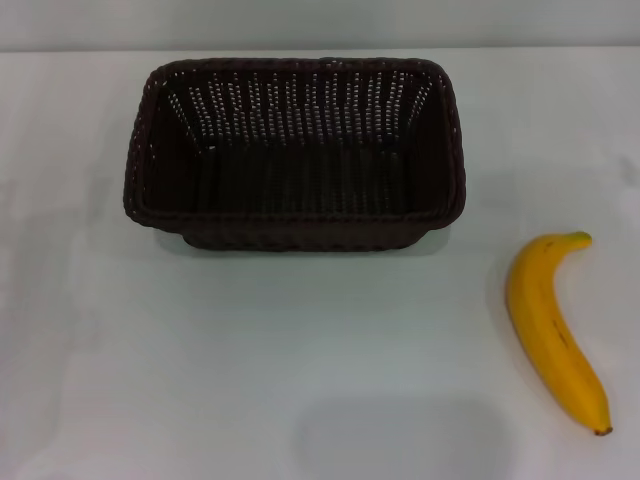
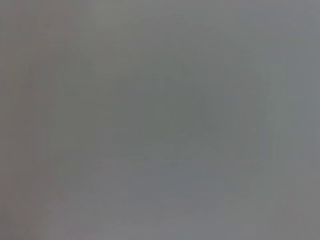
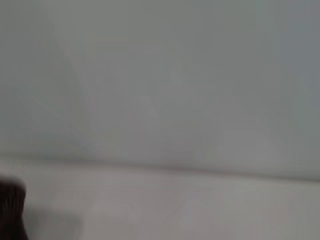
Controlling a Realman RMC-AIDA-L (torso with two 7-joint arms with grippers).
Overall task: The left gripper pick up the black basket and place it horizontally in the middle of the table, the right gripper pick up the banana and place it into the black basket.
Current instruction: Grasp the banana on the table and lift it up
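With no arms seen, banana (image 1: 553, 328) beside basket (image 1: 295, 150).

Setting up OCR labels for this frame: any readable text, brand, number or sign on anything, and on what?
None: no readable text in any view.
black basket: plain woven wicker, no label or tag showing.
banana: no sticker, only faint brown specks.
table: bare white surface, no markings.
Left wrist view: featureless grey, nothing to read.
Right wrist view: pale surfaces and a dark edge at one corner, no lettering.
Neither gripper is in view.

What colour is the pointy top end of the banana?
Greenish-yellow on the banana, seen best in the head view.
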